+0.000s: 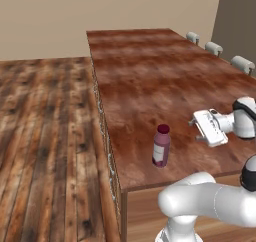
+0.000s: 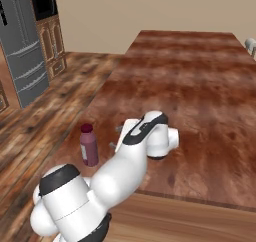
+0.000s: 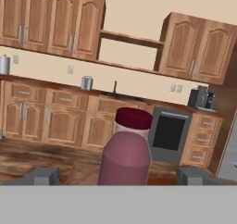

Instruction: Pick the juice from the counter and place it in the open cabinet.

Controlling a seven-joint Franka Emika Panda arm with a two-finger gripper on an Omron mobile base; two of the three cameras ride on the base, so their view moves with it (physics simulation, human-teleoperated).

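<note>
The juice [image 1: 161,146] is a small maroon bottle with a maroon cap, upright near the counter's [image 1: 150,71] front left corner. My gripper [image 1: 195,130] is level with it on its right, open, fingers pointing at the bottle with a small gap left. From the other side the juice [image 2: 89,145] stands left of the gripper [image 2: 116,137]. In the hand view the juice [image 3: 126,149] is centred and close, with one fingertip [image 3: 41,176] showing on each side and nothing gripped. Across the room an open shelf bay [image 3: 129,45] sits between shut wall cabinets; I cannot tell whether it is the cabinet.
The counter's left edge [image 1: 102,126] drops to a wood plank floor [image 1: 45,136]. Stools [image 1: 214,47] line the far right side. A grey fridge [image 2: 20,46] stands at the left. A dark oven [image 3: 169,133] and base cabinets line the far wall.
</note>
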